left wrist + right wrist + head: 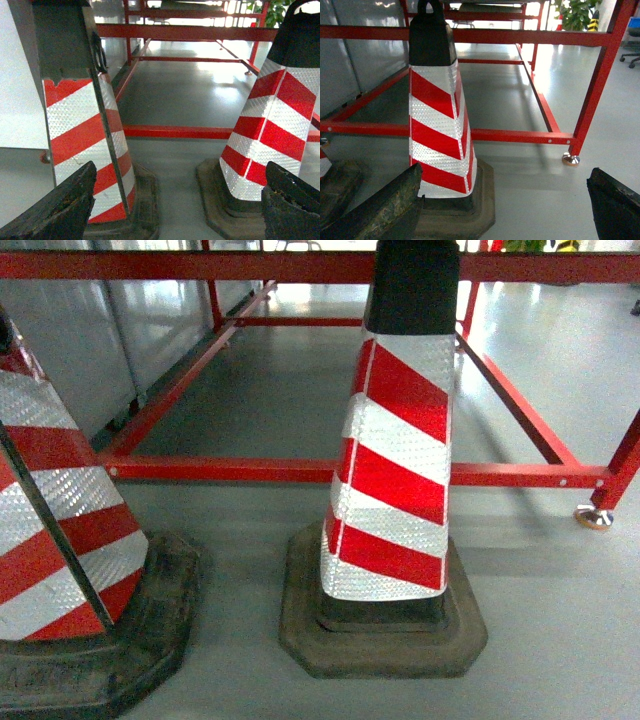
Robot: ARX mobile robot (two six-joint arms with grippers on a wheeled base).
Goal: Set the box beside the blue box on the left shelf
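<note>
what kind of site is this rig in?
Probably a warehouse or factory floor: two red-and-white striped traffic cones on rubber bases, a bare red metal rack frame with a levelling foot, smooth grey floor. No crate or roller shelf in view.

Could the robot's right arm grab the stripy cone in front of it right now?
Probably yes. In the right wrist view the right gripper is open, its fingers spread wide, and the red-and-white cone stands just ahead on the grey floor. Nothing is in between, though the cone's body looks wide for the jaws.
</note>
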